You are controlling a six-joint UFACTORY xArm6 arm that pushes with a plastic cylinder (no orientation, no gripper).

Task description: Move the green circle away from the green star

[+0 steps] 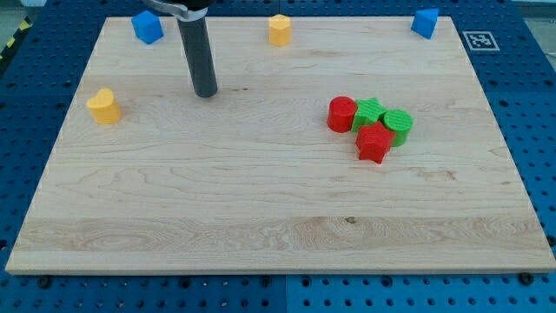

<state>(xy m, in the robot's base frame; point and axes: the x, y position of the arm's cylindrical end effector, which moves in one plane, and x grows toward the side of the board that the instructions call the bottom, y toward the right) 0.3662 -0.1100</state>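
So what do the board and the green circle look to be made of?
The board looks like pale wood planks, matte: grain lines and small knots show. The green circle seems moulded or printed plastic, judging by its uniform saturated colour and faintly ridged top; I can't be sure.

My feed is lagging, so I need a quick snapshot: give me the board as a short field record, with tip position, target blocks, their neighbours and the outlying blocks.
tip: my tip rests on the board, upper left, far from the cluster
green circle: right end of the cluster, touching the green star
green star: between the red circle and the green circle
red circle: left of the star
red star: below the star, against the green circle
yellow blocks: left edge; top centre
blue blocks: top left; top right
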